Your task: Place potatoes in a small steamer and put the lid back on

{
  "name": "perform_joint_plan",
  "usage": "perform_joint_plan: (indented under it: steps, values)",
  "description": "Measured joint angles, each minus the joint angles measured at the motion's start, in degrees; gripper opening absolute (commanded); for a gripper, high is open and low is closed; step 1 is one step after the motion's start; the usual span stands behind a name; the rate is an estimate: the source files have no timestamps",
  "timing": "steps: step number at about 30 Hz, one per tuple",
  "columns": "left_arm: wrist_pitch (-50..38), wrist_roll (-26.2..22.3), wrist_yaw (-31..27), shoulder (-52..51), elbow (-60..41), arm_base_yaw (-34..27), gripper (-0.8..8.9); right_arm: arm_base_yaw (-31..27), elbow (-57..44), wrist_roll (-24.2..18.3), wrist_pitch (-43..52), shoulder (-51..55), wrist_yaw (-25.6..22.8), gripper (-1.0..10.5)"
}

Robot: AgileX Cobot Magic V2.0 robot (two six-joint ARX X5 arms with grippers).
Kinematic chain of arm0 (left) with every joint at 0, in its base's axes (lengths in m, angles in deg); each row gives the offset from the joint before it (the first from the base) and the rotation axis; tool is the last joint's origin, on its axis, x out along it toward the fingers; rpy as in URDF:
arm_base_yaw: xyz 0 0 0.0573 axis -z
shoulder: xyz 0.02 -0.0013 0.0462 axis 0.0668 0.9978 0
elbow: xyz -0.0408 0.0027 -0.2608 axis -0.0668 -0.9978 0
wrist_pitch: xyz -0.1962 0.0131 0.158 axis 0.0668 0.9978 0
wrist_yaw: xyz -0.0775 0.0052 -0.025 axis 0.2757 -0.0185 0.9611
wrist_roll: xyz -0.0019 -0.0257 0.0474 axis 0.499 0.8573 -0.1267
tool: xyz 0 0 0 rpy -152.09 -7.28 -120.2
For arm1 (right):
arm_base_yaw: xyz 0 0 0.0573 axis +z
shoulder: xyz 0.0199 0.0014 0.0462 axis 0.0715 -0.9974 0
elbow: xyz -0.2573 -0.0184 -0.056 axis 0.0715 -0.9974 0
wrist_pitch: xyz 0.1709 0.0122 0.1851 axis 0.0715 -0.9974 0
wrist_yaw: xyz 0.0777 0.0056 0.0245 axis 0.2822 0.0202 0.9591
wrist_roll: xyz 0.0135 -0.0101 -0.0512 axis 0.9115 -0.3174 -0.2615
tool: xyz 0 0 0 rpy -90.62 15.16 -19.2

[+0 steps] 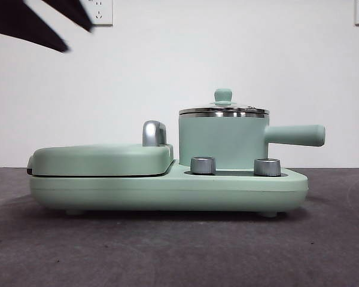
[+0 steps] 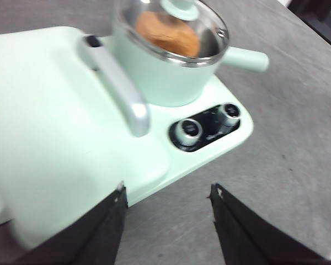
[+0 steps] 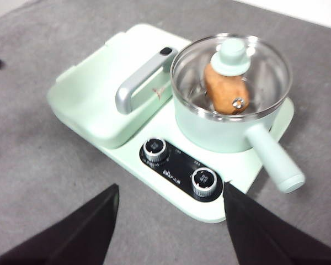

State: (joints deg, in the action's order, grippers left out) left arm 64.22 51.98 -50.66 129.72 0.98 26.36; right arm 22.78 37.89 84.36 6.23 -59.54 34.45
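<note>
The mint-green small steamer (image 1: 221, 140) stands on the right half of the appliance, its long handle (image 1: 296, 135) pointing right. The glass lid (image 1: 223, 109) sits on its steel rim, knob up. Through the lid (image 3: 230, 57) the orange-brown potato (image 3: 223, 88) shows inside the steamer (image 3: 209, 130); the left wrist view also shows the potato (image 2: 168, 34) under the lid (image 2: 182, 8). My left gripper (image 2: 168, 190) is open and holds nothing, off the appliance's front edge. My right gripper (image 3: 171, 190) is open and holds nothing, above the table before the dials. A black arm tip (image 1: 48, 24) shows at the front view's top left.
The flat mint-green griddle cover (image 1: 102, 158) with its silver handle (image 1: 154, 133) fills the appliance's left half. Two steel dials (image 1: 203, 165) (image 1: 267, 167) sit in front of the steamer. The base (image 1: 167, 191) rests on a grey table. A white wall with sockets is behind.
</note>
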Motion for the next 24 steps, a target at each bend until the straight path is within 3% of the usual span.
perform_joint_plan:
  steps: [9,10,11,12,24]
  values:
    - [3.06,0.15,-1.88,-4.92,-0.04,-0.44,2.47,0.96,-0.02,-0.11,-0.33,-4.83,0.00,2.8]
    - [3.04,0.15,-1.88,-4.94,-0.04,-0.44,1.82,0.94,-0.02,-0.09,-0.35,-4.66,-0.02,1.8]
    - [3.04,0.11,-1.84,-4.98,-0.04,-0.44,-0.26,0.94,-0.02,-0.02,-0.39,-4.50,0.00,-0.3]
    - [3.04,0.09,-1.68,-5.03,-0.04,-0.44,0.28,0.94,-0.02,-0.04,-0.39,-4.39,-0.04,0.3]
    - [2.51,0.17,-1.62,-5.16,-0.04,-0.44,0.06,1.20,-0.02,-0.22,0.94,-3.69,0.15,0.2]
